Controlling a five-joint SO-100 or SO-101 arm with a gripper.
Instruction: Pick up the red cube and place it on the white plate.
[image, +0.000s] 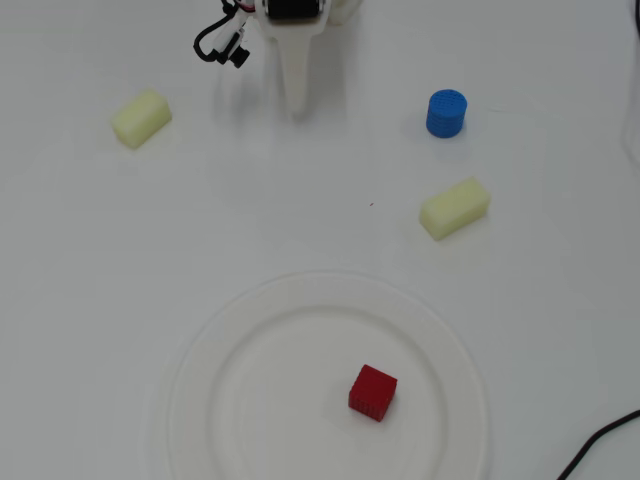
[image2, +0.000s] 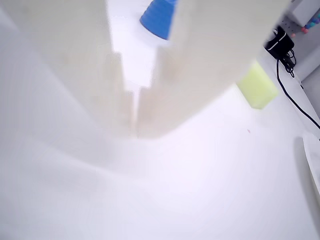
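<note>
The red cube (image: 373, 392) rests on the white plate (image: 230, 400), right of the plate's centre, in the overhead view. My gripper (image: 297, 105) is far from it at the top of that view, pointing down toward the table, its white fingers closed together with nothing between them. In the wrist view the gripper (image2: 135, 131) fills the upper half, its two fingertips touching just above the white table. The plate's rim (image2: 312, 160) shows at the right edge there; the red cube is out of that view.
A blue cylinder (image: 446, 113) stands right of the gripper, also seen in the wrist view (image2: 159, 17). One pale yellow block (image: 454, 208) lies below it, another (image: 141, 118) at the left. A black cable (image: 600, 445) enters at the bottom right.
</note>
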